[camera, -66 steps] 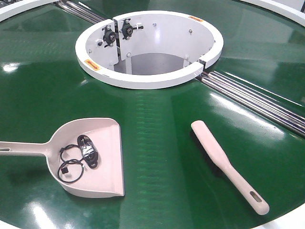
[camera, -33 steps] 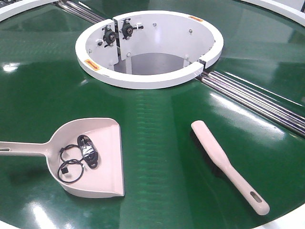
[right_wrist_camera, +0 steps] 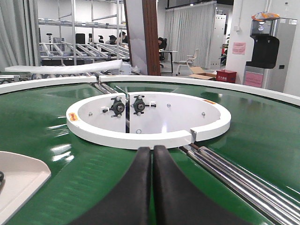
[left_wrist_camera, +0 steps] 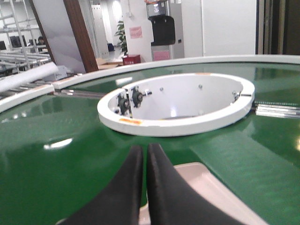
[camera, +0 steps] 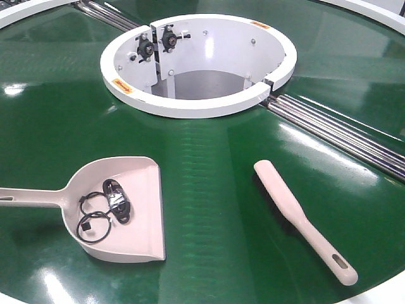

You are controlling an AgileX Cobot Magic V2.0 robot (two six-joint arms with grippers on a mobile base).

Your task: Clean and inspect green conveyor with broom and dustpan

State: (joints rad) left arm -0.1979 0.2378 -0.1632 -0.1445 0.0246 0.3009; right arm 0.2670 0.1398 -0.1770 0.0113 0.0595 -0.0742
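Note:
The green conveyor (camera: 209,190) fills the front view, glossy and dark, with its white hub ring (camera: 196,104) at the back. The pale beige dustpan (camera: 142,237) lies at the front left, handle pointing left, holding a bundled black cable. To the right lies the broom (camera: 297,215), flat on the belt, slotted handle end towards the front right. Neither gripper shows in the front view. My left gripper (left_wrist_camera: 144,147) is shut and empty above the dustpan (left_wrist_camera: 220,192). My right gripper (right_wrist_camera: 153,148) is shut and empty over the belt, with a dustpan corner (right_wrist_camera: 21,178) at left.
Steel roller strips (camera: 342,133) run from the hub towards the right edge, and another strip (camera: 104,14) runs to the back left. The white outer rim (camera: 373,9) borders the belt. A workshop with racks and a water dispenser (right_wrist_camera: 267,47) lies beyond.

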